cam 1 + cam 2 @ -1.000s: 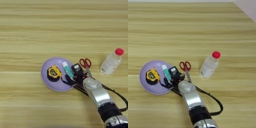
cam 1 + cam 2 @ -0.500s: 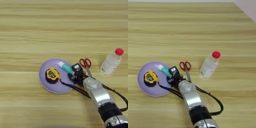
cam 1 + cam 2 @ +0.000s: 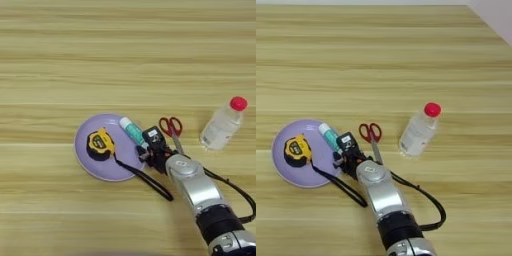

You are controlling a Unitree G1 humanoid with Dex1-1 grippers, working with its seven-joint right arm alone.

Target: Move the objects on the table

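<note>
A white glue stick (image 3: 132, 131) with a teal label lies slanted across the right rim of a purple plate (image 3: 88, 166). Its cap points up-left and its lower end meets my right gripper (image 3: 149, 150). The gripper sits at the plate's right edge, at the end of the silver forearm (image 3: 194, 186) that comes up from the bottom right. A yellow tape measure (image 3: 99, 144) rests in the plate. The clear bottle (image 3: 417, 133) with a red cap stands upright to the right, apart from the gripper. All of this sits on the wooden table (image 3: 125, 60).
Red-handled scissors (image 3: 171, 128) lie just right of the gripper, blades pointing toward the forearm. The tape measure's black strap (image 3: 145, 180) trails over the plate's rim onto the wood, close under the forearm. Black cables (image 3: 426, 197) loop off the arm's right side.
The glue stick has tipped from nearly upright in the picture to a slant with its cap up-left. The plate with the tape measure has slid a little to the left.
</note>
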